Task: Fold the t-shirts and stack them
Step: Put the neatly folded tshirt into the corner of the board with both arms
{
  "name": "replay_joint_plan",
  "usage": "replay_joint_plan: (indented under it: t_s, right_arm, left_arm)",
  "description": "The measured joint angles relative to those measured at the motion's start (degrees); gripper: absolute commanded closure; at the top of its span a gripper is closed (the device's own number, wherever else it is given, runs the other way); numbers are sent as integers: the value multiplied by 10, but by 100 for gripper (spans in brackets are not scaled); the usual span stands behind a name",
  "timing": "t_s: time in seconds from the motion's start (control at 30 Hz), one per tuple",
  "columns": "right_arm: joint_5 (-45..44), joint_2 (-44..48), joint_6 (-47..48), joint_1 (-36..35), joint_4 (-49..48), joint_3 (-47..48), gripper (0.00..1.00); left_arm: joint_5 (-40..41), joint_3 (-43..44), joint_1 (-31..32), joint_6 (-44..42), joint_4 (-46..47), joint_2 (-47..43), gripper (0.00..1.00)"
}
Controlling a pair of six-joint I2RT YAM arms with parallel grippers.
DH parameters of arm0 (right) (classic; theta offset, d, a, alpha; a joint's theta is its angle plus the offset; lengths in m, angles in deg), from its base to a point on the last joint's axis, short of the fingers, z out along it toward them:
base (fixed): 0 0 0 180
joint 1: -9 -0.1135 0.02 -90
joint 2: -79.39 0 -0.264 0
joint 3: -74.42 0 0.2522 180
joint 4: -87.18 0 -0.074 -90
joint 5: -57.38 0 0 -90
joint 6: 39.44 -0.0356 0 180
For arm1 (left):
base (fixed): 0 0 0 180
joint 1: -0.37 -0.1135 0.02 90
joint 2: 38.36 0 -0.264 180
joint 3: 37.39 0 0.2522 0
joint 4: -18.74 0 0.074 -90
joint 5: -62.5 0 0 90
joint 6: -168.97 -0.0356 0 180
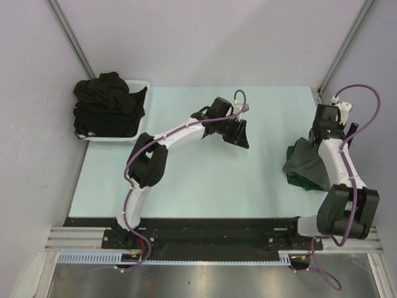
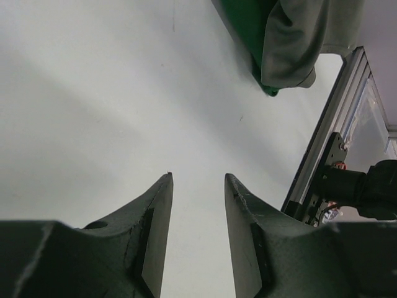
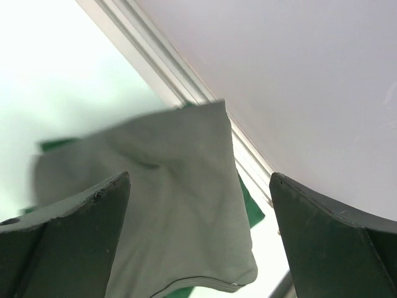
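Progress, my read: two shirts stacked, rest not started.
- Grey t-shirt lay on green t-shirt near right edge of table. Part was hidden under right arm, so fold quality unclear.
- Right gripper hung over that stack, fingers wide apart, empty.
- Left gripper sat mid-table, fingers spread, holding nothing.
- Far left: black t-shirts were heaped unfolded in white basket. Count unreadable, dark on dark.

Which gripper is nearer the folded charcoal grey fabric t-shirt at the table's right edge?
Right. The right gripper hangs open just above the charcoal grey fabric t-shirt; the left gripper, also open, is over the table's middle, well apart from it.
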Motion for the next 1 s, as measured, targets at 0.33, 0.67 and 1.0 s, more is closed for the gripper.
replay_joint_plan:
  t_s: [0.33, 0.67, 1.0]
  right_arm:
    - [95, 23, -27, 24, -10, 8, 0]
    - [140, -50, -51, 51, -7, 8, 0]
    - [115, -99, -65, 59, -2, 8, 0]
  left_arm:
    - [5, -7, -1, -4, -6, -2, 55]
    - [15, -28, -3, -18, -19, -31, 55]
    - [24, -51, -5, -28, -28, -58, 54]
